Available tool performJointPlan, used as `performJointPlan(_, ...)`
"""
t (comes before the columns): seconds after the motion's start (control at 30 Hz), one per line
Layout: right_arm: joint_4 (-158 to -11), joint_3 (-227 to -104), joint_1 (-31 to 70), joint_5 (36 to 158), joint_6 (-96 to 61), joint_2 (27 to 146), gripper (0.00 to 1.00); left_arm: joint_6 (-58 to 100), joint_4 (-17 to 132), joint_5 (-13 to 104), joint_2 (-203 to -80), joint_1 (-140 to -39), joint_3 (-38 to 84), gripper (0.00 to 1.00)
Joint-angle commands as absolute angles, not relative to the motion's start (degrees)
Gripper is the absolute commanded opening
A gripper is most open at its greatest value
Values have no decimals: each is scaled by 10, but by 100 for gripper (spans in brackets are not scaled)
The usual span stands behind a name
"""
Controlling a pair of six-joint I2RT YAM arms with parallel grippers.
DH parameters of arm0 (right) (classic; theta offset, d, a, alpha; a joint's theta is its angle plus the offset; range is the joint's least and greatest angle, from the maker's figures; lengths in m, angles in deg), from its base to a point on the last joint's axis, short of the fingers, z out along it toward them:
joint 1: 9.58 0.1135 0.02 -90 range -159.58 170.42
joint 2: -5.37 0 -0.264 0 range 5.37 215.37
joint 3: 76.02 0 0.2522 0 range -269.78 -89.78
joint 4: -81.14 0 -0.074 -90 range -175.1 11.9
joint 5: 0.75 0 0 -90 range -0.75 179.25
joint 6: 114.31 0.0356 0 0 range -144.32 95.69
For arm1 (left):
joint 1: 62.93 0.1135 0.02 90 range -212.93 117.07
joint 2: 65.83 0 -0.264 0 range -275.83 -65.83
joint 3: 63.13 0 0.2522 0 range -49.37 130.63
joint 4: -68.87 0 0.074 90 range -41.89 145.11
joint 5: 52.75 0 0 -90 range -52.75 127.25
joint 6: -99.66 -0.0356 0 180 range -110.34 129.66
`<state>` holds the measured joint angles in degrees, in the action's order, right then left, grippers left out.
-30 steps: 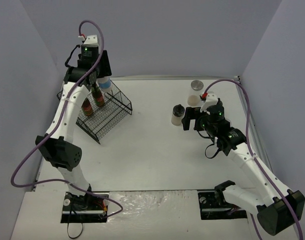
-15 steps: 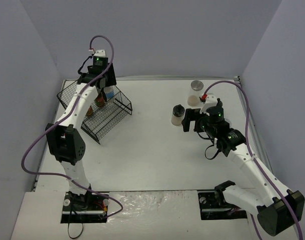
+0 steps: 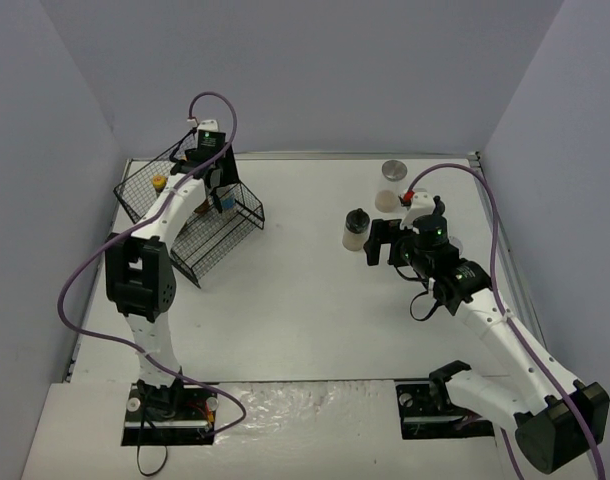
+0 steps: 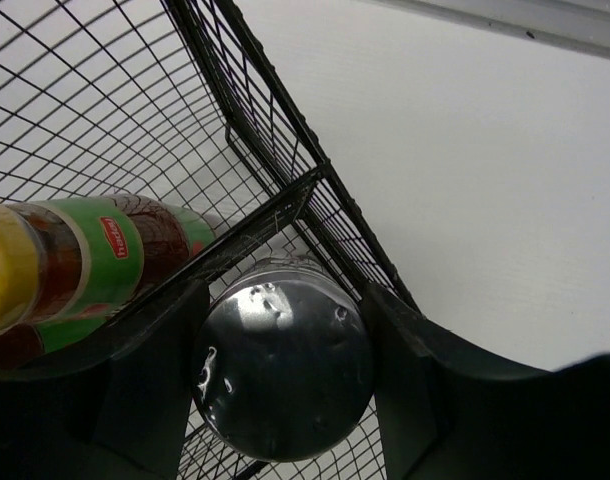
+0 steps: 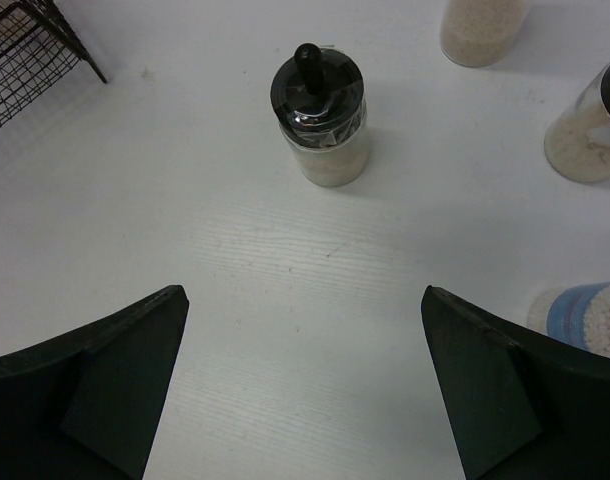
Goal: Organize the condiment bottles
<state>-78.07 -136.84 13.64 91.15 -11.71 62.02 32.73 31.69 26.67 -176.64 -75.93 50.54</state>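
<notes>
The top external camera is looking down from above and behind the arm bases, taking in the table [image 3: 305, 330]. The left wrist camera is peering at very close range into the black wire basket [image 4: 285, 130], a silver-lidded jar [image 4: 283, 370] filling its lower frame. The right wrist camera is facing down from farther off, sharing the black-capped shaker [image 5: 320, 115] and a basket corner with the top view.

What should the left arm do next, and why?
Probably ease the silver-lidded jar down and open the left gripper: its fingers clamp the lid inside the wire basket, beside a red sauce bottle; whether the jar rests on the mesh is unclear.
</notes>
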Motion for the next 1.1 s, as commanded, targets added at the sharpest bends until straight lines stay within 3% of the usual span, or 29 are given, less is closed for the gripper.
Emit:
performJointPlan(0.0,-818,-1369,136,903,-116,610,100,339,373,265,-1737,-758,521,53)
performJointPlan(0.07,-818,-1371,136,901,-117,611,100,338,368,265,-1736,-758,520,69)
performJointPlan(0.27,-817,-1379,137,894,-115,611,100,340,345,269,-1726,-758,524,97)
performJointPlan(0.67,-683,-1427,112,611,-27,622,100,363,217,354,-1596,-762,498,97)
performJointPlan(1.07,-679,-1425,-45,687,5,679,100,313,193,449,-1375,-763,285,97)
